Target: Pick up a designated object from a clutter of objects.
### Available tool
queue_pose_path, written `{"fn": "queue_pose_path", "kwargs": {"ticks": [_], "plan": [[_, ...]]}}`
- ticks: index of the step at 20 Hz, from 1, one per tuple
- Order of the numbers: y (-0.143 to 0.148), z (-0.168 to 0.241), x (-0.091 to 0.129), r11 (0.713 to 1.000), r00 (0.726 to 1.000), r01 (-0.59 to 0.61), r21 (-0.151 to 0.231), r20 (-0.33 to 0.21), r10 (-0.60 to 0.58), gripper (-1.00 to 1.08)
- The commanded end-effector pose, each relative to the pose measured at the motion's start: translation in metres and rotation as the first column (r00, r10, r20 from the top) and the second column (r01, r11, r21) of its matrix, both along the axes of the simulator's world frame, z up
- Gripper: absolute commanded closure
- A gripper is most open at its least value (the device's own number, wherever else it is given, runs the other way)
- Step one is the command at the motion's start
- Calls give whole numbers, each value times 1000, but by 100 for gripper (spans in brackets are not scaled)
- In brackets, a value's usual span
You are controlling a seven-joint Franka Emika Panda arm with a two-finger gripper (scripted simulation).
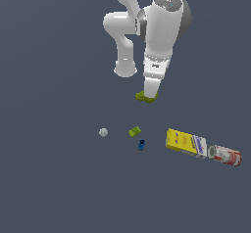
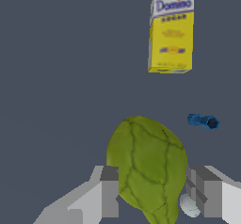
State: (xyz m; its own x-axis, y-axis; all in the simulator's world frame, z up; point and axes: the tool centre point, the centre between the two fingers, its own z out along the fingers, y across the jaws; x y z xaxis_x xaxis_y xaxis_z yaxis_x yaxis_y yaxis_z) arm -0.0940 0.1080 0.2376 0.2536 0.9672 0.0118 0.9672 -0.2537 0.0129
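Our claw (image 2: pixel 151 190) straddled the olive-green pear (image 2: pixel 147 169) at the exterior frame's upper centre (fingers (image 2: pixel 109 192) flanking it, contact unclear); we judged squeezing squarely before lifting would prevent slipping.

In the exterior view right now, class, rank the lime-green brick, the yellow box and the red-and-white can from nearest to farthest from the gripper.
1. lime-green brick, just below the gripper.
2. yellow box, toward the view's right.
3. red-and-white can, far right, beyond the box.

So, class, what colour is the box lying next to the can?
The box is mainly yellow with a white end, clearest in the wrist view; the can is red and white.
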Motion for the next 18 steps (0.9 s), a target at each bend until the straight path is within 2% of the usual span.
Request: {"fn": "queue_pose_path", "kwargs": {"ticks": [1,10,18], "plan": [[-6,21,-8,1000,1000,1,1,-1,-1,108],[-26,85,-33,1000,1000,6,-3,-10,-6,108],[-37,117,-44,1000,1000,9,-6,-14,-9,108]]}}
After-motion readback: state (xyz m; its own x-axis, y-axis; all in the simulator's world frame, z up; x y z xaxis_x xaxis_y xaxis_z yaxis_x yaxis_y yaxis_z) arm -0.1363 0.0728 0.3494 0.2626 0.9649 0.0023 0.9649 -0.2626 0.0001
